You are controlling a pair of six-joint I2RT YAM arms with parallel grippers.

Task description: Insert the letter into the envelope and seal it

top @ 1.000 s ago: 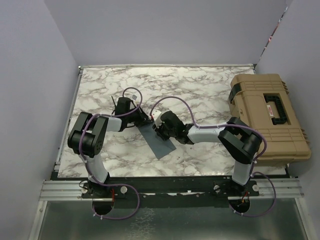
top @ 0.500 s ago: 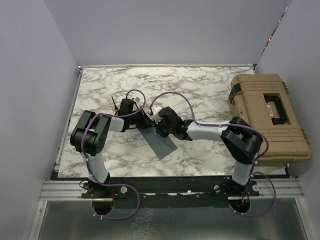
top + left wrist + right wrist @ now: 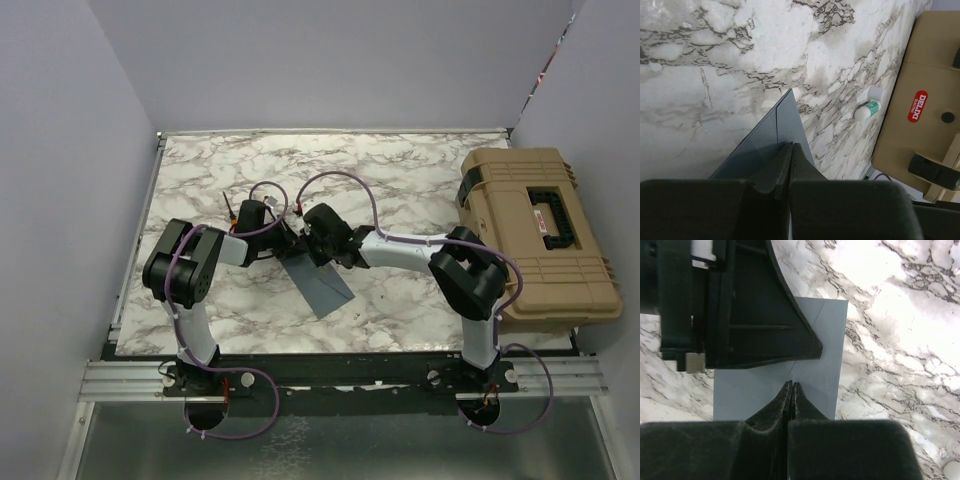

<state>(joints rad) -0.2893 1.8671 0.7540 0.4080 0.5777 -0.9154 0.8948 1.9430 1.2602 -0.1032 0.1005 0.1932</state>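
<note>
The grey-blue envelope (image 3: 322, 281) lies flat on the marble table, its flap folded down. It also shows in the left wrist view (image 3: 771, 136) and the right wrist view (image 3: 826, 347). The left gripper (image 3: 293, 245) is shut, its tips (image 3: 791, 146) resting on the envelope's far end. The right gripper (image 3: 313, 252) is shut too, its tips (image 3: 791, 385) on the envelope's face next to the left gripper's finger (image 3: 765, 315). Neither holds anything between its jaws. The cream letter is not visible in any view.
A tan hard case (image 3: 541, 228) sits at the table's right edge, also in the left wrist view (image 3: 925, 75). A small white and green tube (image 3: 867, 106) lies on the marble beside the case. Purple walls enclose the table on three sides.
The right gripper has moved left across the envelope's far end, up against the left gripper. The left gripper has moved slightly down. The envelope has stayed in place.
</note>
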